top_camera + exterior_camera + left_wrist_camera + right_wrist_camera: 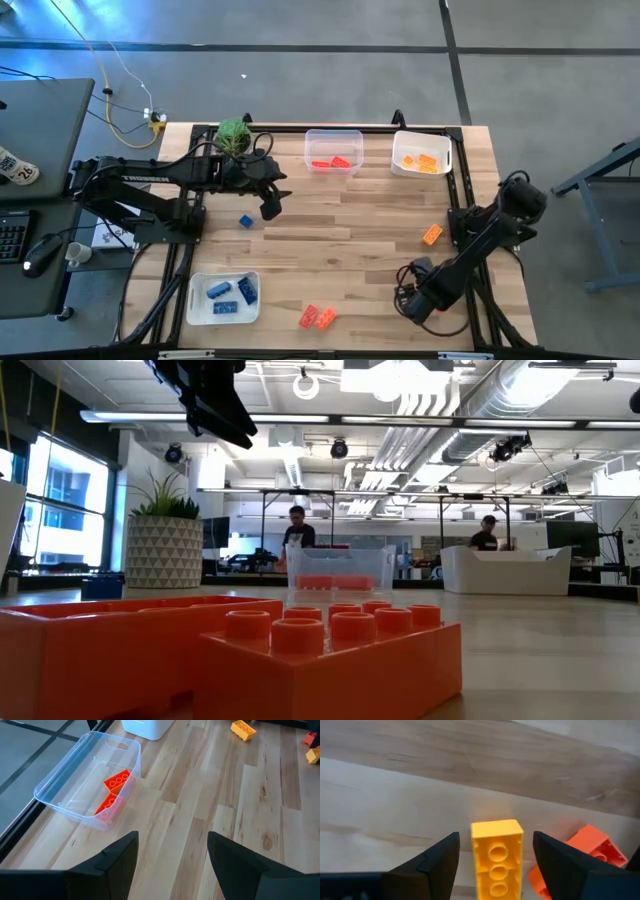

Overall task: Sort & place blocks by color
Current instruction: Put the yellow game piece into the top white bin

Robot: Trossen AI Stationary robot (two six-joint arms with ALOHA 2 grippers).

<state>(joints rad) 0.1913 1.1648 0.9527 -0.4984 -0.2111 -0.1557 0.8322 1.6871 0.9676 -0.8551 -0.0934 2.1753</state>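
- while the left tool [172,865] hangs over the table [380,215], fingers apart and empty, near the clear tray [80,785] with red blocks [116,781]
- right tool [495,870] low at the front edge, fingers apart, straddling a yellow block [497,855], not clamped
- red block [590,847] just beside it
- blue block [245,221] lies loose by the left arm

Place: open-plan office lab
Ceiling: exposed ducts [440,405], strip lights
Behind: people at desks [505,565]
Beside bench: keyboard [10,235], mouse [36,254]
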